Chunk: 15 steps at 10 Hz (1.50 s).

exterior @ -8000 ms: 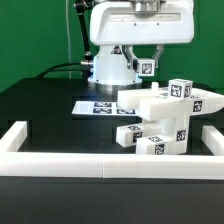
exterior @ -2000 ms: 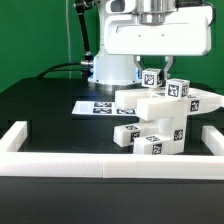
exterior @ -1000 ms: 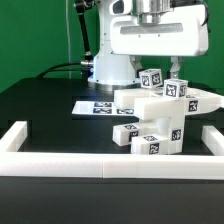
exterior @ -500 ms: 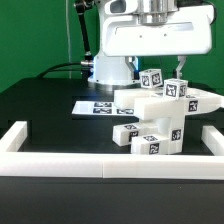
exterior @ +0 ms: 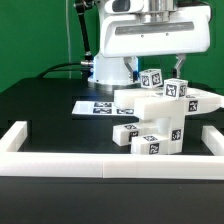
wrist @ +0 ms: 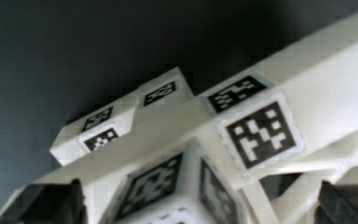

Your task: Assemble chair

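The partly built white chair [exterior: 165, 108] stands at the exterior view's right, with a seat slab and tagged blocks stacked under it. A small tagged block [exterior: 152, 78] sits tilted on top of the slab beside another tagged block [exterior: 177, 89]. My gripper [exterior: 159, 66] hangs over it, open. Its fingers [exterior: 136, 66] stand wide on both sides of the block with gaps. In the wrist view the block [wrist: 179, 185] lies between the dark fingertips [wrist: 48, 202] without touching them, and the chair's tagged faces [wrist: 256, 128] lie beyond.
The marker board [exterior: 92, 105] lies flat behind the chair toward the exterior view's left. A low white border rail [exterior: 60, 165] runs along the front and up both sides. The arm's white base [exterior: 110, 68] stands at the back.
Eight seconds ago the block hung higher between closer fingers. It came down onto the slab. Over the last second the fingers have spread; the block stays put.
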{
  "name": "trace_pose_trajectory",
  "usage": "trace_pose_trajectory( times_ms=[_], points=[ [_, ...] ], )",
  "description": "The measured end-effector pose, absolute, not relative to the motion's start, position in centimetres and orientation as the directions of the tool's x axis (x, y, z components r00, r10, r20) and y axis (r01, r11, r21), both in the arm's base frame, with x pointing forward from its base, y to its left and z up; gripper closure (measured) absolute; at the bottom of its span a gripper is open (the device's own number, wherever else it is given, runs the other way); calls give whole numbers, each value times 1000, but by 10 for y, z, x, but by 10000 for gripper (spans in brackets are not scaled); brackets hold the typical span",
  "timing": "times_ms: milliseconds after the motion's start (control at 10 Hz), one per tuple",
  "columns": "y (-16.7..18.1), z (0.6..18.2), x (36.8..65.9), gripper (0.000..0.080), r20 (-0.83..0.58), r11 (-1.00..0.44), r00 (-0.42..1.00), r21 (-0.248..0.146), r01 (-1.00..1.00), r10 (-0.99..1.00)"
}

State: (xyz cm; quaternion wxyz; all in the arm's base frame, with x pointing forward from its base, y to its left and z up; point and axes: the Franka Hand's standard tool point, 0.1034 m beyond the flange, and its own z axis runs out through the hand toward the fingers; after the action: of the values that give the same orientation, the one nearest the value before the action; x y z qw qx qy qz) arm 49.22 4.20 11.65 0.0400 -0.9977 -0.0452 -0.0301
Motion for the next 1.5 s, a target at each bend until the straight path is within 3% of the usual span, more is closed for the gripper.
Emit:
trace_pose_trajectory(
  times_ms=[500, 800, 1300, 1500],
  points=[
    [39, 117, 493, 150, 79, -943, 943, -54, 328, 324],
    [39, 117, 493, 513, 79, -943, 943, -54, 328, 323],
    [39, 117, 493, 513, 77, -954, 953, -57, 296, 291],
    [39, 116, 493, 513, 65, -992, 993, -76, 102, 97]
  ],
)
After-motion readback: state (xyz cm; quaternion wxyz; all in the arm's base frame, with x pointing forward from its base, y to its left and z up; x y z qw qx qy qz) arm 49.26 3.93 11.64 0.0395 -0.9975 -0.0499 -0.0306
